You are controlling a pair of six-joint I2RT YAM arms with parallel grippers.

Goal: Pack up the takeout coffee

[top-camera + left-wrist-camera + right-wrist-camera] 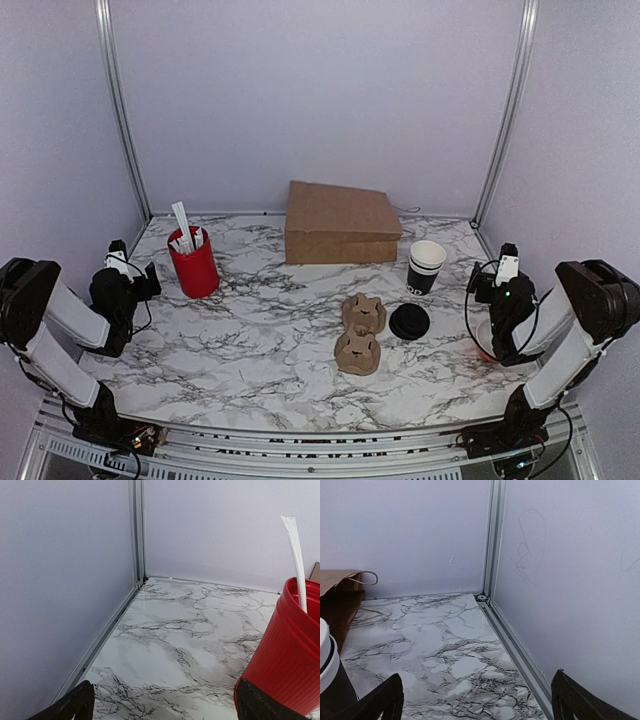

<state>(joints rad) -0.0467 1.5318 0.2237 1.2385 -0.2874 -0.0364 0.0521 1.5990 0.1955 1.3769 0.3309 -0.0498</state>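
Note:
No lidded coffee cup is in view. A black paper cup [427,266] with a white rim and white inside stands open at the right of the table; its edge shows in the right wrist view [327,675]. A loose black lid [409,321] lies in front of it. A brown pulp cup carrier [359,335] lies at the middle. A brown paper bag [340,222] lies flat at the back, also in the right wrist view [340,595]. My left gripper [148,278] [165,705] is open and empty beside the red cup. My right gripper [482,285] [475,700] is open and empty, right of the black cup.
A red ribbed cup [194,264] [287,650] holding white wrapped straws [296,555] stands at the left. The marble table [270,330] is walled on the back and both sides, with metal posts in the corners. Something orange [485,342] lies under the right arm.

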